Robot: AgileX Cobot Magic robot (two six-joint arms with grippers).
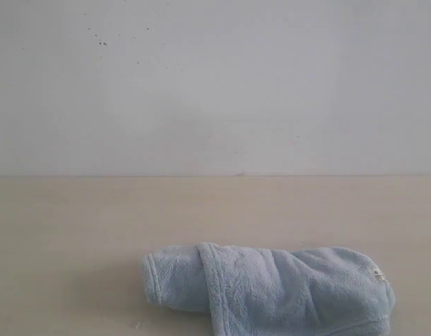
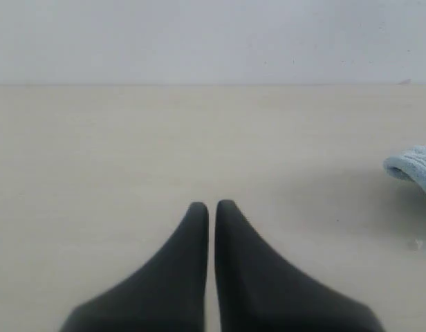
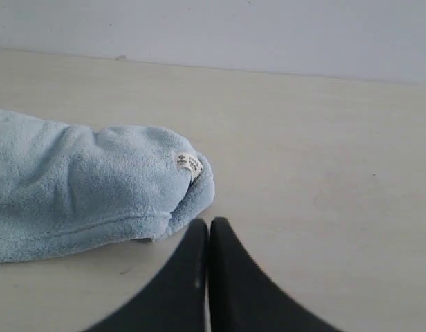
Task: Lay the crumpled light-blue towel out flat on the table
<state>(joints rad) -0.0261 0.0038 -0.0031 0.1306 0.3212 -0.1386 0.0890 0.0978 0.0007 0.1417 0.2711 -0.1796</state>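
The light-blue towel lies rolled in a crumpled bundle on the beige table, near the front edge of the exterior view, with a small white tag at its right end. Neither gripper shows in the exterior view. In the left wrist view my left gripper is shut over bare table, and one end of the towel shows off to the side, apart from it. In the right wrist view my right gripper is shut and empty, its tips just short of the towel end that carries the tag.
A white wall rises behind the table's far edge. Bare tabletop stretches on all sides of the towel.
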